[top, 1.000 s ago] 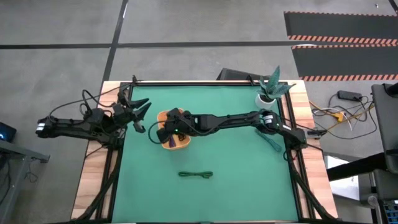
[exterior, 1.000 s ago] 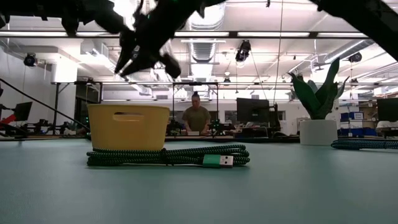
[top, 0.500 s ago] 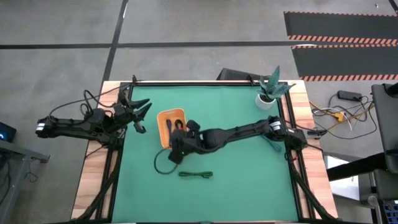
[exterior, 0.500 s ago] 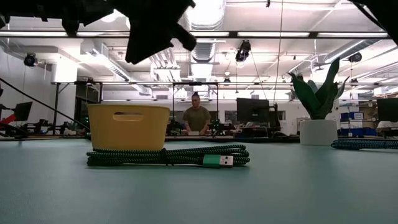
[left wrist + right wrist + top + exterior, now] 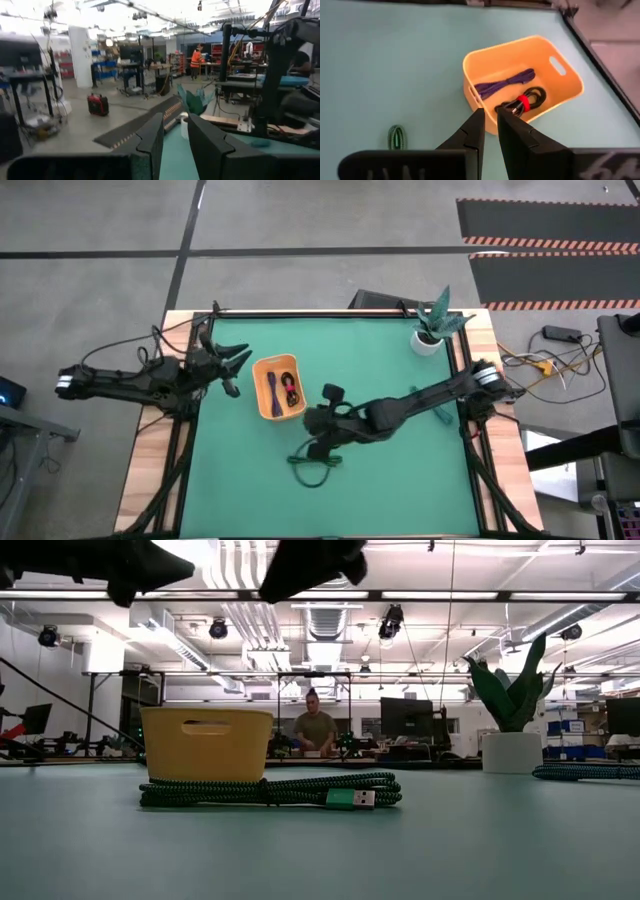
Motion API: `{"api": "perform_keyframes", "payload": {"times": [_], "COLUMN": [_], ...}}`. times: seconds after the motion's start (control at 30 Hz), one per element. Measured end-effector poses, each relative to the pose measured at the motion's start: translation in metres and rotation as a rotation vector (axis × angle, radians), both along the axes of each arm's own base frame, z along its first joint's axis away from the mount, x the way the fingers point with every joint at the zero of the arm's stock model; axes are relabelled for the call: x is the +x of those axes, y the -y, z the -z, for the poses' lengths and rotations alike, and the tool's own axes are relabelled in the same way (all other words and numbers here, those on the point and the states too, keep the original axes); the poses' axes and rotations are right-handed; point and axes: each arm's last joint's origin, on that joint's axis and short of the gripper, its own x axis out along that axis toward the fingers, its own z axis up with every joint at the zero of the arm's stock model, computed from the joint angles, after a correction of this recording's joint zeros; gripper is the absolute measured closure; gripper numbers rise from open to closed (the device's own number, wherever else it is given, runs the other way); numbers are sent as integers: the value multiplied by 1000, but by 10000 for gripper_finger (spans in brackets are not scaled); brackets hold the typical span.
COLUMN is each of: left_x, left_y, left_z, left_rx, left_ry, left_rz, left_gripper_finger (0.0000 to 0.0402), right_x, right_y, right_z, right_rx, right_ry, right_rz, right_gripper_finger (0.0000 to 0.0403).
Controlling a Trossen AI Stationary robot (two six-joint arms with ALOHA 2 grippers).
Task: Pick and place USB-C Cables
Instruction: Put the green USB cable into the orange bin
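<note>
An orange tray (image 5: 262, 402) (image 5: 555, 85) (image 5: 207, 743) holds a dark blue cable bundle (image 5: 505, 82) and a black bundle with a red tie (image 5: 522, 102). A green cable bundle (image 5: 270, 790) (image 5: 396, 137) (image 5: 298, 461) lies flat on the green mat near the tray. My right gripper (image 5: 318, 446) (image 5: 490, 116) hovers above the mat by the green bundle, empty, its fingers a narrow gap apart. My left gripper (image 5: 235, 363) (image 5: 175, 132) waits in the air at the table's left edge, slightly open and empty.
A potted plant (image 5: 432, 330) (image 5: 510, 730) stands at the far right corner. Another teal cable (image 5: 440, 412) (image 5: 585, 772) lies on the right side, partly under the right arm. A person sits at a desk (image 5: 316, 730) in the room beyond the table.
My right gripper has moved from above the orange tray toward the table's near edge and a little right, and now hangs over the green bundle. The tray, hidden by the gripper before, now shows the blue and black bundles inside. The green bundle has stayed put.
</note>
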Motion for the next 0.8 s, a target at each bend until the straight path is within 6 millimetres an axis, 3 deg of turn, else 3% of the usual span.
{"api": "perform_keyframes", "payload": {"times": [0.4,0.63,0.8], "left_x": [17,32,46], "left_y": [6,17,30], "left_z": [8,6,-5], "left_rx": [-223,-272,-276], "left_ry": [54,119,155], "left_rz": [203,298,367], "left_gripper_finger": [327,327,327], "right_x": [-80,-126,-151], "right_y": [23,36,42], "right_z": [18,19,11], "right_rx": [-131,-236,-299], "right_ry": [320,473,588], "right_rz": [-156,-235,-315], "right_gripper_finger": [360,360,360]}}
